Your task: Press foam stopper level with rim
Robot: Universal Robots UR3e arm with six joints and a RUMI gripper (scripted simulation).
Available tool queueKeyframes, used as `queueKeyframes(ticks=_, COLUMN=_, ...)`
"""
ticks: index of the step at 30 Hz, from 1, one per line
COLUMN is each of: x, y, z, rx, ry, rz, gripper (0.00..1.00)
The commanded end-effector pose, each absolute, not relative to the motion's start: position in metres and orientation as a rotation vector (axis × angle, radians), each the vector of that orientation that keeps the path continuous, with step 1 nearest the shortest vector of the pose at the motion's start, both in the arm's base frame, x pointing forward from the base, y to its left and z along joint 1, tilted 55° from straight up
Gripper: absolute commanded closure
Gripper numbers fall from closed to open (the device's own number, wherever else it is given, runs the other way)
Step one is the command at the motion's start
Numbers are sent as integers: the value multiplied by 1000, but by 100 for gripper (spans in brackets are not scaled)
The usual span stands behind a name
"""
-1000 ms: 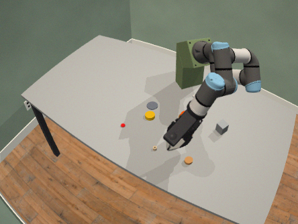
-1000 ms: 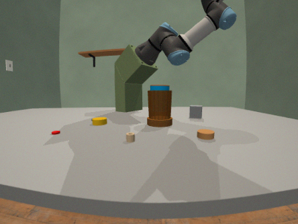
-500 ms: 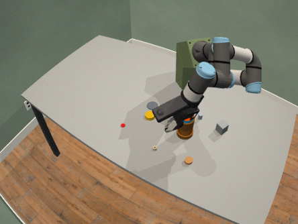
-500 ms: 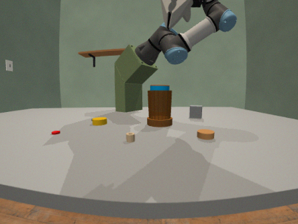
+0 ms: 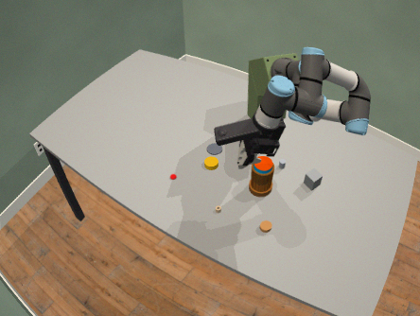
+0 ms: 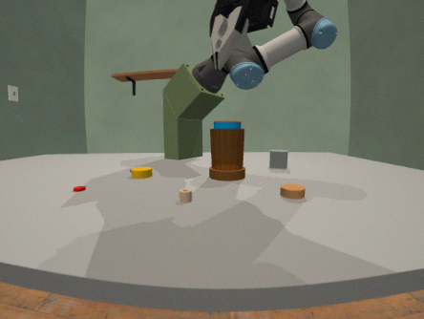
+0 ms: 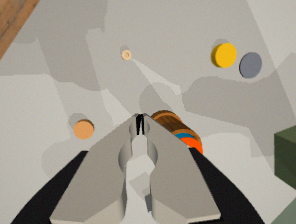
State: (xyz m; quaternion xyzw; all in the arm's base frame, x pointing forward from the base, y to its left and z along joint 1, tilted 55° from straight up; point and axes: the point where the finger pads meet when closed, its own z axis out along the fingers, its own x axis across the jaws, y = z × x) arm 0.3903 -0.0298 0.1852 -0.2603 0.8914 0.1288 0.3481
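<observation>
One grey table (image 5: 118,118) — green walls, wood floor (image 5: 95,265) — tool (image 6: 219,56) pinched shut (empty).

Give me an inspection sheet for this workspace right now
Surface: grey table, shadows across it.
Job's things: wooden jar upright; blue foam stopper stands above the rim, orange on top.
Clutter: yellow disc, grey disc, red dot, small ring, tan disc, grey cube.
Grippers: gripper shut, empty, above the jar, not touching.
Cables: nothing seen.
Surroundings: green pedestal, wall shelf, wood floor.
</observation>
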Motion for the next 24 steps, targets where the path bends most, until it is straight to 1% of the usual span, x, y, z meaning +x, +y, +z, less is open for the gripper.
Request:
queueKeyframes(ticks=1, x=353, y=-11, z=151, rx=-424, ry=2370, rz=542, gripper=100)
queueKeyframes(ticks=7, x=338, y=2, z=137, rx=-288, ry=2389, rz=655, gripper=100)
queueKeyframes(ticks=9, x=338, y=2, z=137, rx=-288, ry=2389, rz=655, gripper=100)
queueKeyframes(ticks=16, x=322, y=24, z=122, rx=-100, ry=2393, rz=811, gripper=100)
queueKeyframes(ticks=24, x=314, y=40, z=114, rx=33, ry=2380, rz=925, gripper=100)
